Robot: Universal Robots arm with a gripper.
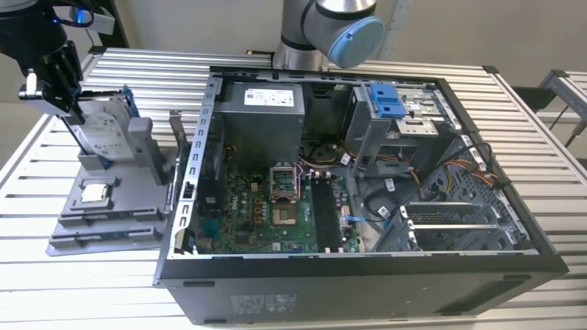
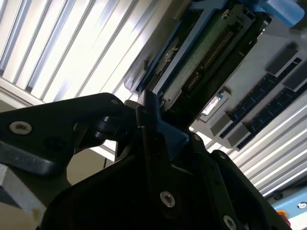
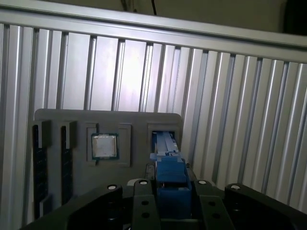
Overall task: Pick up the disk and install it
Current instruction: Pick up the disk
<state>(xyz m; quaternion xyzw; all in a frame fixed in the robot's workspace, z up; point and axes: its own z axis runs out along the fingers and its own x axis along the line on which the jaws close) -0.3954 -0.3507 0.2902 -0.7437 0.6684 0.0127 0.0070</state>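
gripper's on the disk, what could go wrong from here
1. The black gripper clamps only the blue plastic bracket edge of the silver-grey metal disk, so the disk may tilt or slip.
2. The disk stands in the grey plastic holder; a skewed lift could snag it and jolt the small square silver chip.
3. Orange cables in the open dark grey computer case might catch it.

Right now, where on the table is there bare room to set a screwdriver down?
The table is bare in front of the tray, at the exterior view's lower left, and beyond the case at the exterior view's right. Crowded: the tray, where the gripper is shut on the disk near the chip, and the case's inside.
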